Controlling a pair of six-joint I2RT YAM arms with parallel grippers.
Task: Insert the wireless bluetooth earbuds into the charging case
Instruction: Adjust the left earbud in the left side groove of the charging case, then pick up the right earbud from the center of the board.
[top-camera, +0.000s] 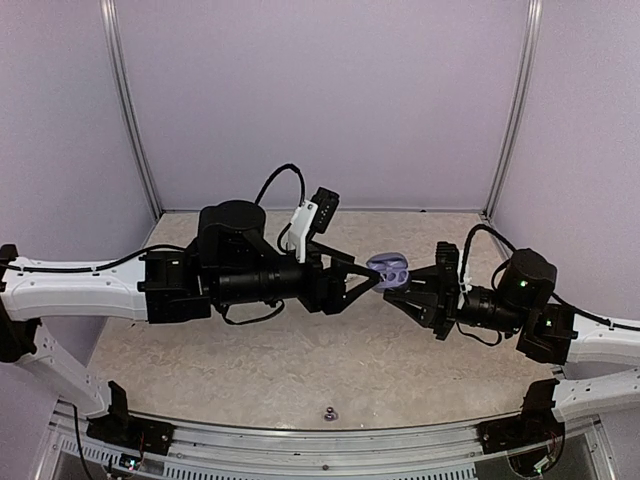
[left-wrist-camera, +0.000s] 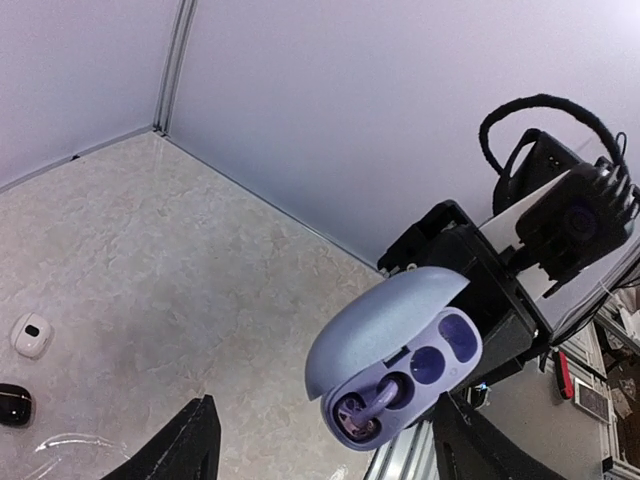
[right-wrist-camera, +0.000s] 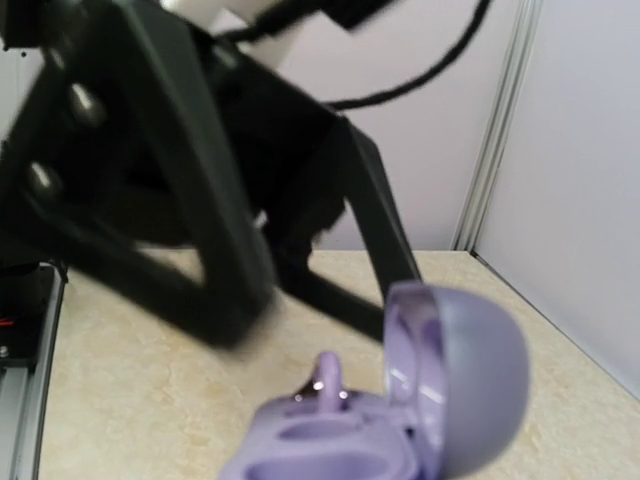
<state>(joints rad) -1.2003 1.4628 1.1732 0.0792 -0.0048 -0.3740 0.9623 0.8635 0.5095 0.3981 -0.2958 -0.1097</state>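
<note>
The lilac charging case (top-camera: 388, 270) hangs above the table's middle with its lid open, and my right gripper (top-camera: 403, 292) is shut on its base. One lilac earbud (left-wrist-camera: 375, 405) sits in a socket of the case (left-wrist-camera: 400, 345) with its stem sticking out. My left gripper (left-wrist-camera: 335, 452) is open just short of the case, one dark finger (left-wrist-camera: 192, 445) on each side and nothing between them. In the right wrist view the case (right-wrist-camera: 440, 400) fills the bottom edge, the earbud's stem (right-wrist-camera: 327, 375) stands up from it, and my own fingers are hidden.
A small white case (left-wrist-camera: 30, 335) and a black one (left-wrist-camera: 12, 404) lie on the marble-patterned table (left-wrist-camera: 150, 250). A tiny grey piece (top-camera: 328, 412) rests near the front edge. Lilac walls close in the back and both sides.
</note>
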